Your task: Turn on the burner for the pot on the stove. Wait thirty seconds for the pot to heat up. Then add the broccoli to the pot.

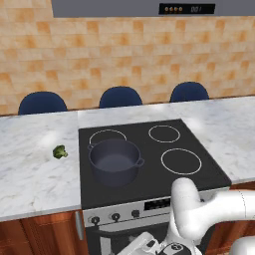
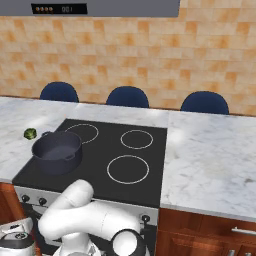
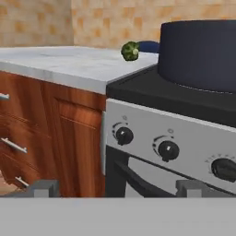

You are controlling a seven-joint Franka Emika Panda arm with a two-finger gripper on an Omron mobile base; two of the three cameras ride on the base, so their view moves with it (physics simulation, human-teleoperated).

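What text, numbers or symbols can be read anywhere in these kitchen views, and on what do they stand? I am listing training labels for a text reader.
"00!", or perhaps "001": pale digits on the dark display of the grey range hood, after a row of small orange dots; too blurred to be sure.
Marks on the stove front panel display: too small to read.
Small marks above the knobs: too blurred to read.
Nothing else bears text.

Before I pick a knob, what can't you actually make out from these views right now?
- Knob markings on the stove: too small in the hand view to tell which knob runs the burner under the pot.
- Right-hand knob: cut off by the hand view's right edge.
- Pot's rim and inside: cut off by the hand view's top edge.
- Hand: just the fingertips show; nothing between them.
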